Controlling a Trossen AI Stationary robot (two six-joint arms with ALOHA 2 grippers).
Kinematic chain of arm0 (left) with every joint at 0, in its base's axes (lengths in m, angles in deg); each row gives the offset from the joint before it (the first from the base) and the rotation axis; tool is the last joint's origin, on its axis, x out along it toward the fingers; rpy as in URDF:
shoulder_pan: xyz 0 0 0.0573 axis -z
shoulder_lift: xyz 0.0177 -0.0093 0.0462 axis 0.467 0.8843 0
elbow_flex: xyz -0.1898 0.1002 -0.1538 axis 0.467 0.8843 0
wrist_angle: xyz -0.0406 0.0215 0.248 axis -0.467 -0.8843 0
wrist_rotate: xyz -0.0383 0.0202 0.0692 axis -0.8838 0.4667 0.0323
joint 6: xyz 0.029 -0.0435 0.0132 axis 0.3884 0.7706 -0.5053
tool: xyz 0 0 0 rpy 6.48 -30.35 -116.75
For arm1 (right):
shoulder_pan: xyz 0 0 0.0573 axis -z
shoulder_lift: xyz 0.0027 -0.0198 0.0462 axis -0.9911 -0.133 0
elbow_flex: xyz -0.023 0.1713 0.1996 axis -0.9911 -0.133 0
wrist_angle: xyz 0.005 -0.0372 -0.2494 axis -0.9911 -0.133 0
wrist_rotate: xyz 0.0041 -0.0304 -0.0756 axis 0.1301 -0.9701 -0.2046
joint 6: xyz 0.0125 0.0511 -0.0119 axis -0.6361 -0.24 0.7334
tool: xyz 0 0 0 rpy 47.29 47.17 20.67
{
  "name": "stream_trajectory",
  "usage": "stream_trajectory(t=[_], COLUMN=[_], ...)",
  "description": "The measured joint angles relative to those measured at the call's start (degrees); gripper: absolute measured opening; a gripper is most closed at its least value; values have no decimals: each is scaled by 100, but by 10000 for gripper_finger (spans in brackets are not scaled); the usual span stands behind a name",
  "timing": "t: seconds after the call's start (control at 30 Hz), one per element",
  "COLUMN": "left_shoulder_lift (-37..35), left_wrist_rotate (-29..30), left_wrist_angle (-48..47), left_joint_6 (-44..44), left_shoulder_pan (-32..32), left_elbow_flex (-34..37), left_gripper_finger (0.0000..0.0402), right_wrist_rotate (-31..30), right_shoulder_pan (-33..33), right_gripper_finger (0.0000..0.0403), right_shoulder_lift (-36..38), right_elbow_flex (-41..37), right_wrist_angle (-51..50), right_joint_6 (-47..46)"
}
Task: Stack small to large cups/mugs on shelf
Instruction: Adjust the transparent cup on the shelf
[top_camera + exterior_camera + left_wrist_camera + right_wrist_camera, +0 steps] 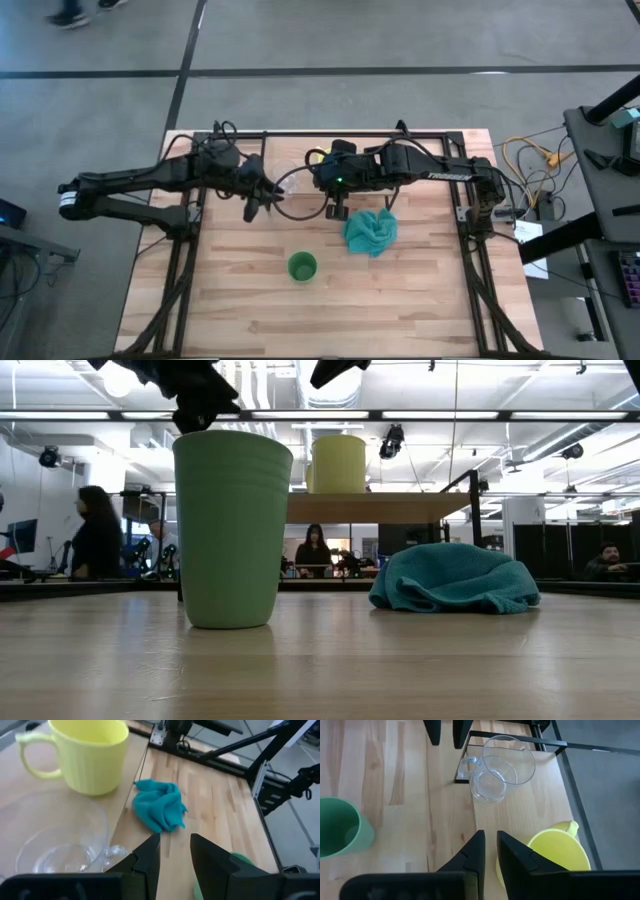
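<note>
- Green cup (302,266) sits lower centre of the table (420,300), off the shelf (540,795); we see the clear glass cup (497,770) and yellow mug (560,852) on the shelf.
- Left gripper (174,851) and right gripper (490,850): fingers slightly apart, both empty.
- Risk, we think: either gripper clips the glass, tipping it off the shelf edge.

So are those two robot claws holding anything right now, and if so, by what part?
Nothing is held. The left gripper is open and empty near the clear glass cup; the right gripper is nearly closed and empty above the yellow mug.
</note>
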Motion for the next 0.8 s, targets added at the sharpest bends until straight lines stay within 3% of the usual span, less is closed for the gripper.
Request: stream_trajectory(t=[0.5, 0.8], left_shoulder_lift=[-2, 341], left_wrist_rotate=[16, 24], left_wrist_angle=[24, 311], left_joint_6=[-43, -152], left_shoulder_pan=[0, 0], left_elbow_flex=[205, 207], left_gripper_finger=[93, 93], right_wrist_rotate=[0, 0], right_shoulder_pan=[0, 0], right_gripper_finger=[43, 43], right_shoulder_lift=[0, 0], right_elbow_flex=[0, -2], right_wrist_angle=[4, 4], right_joint_6=[-1, -13])
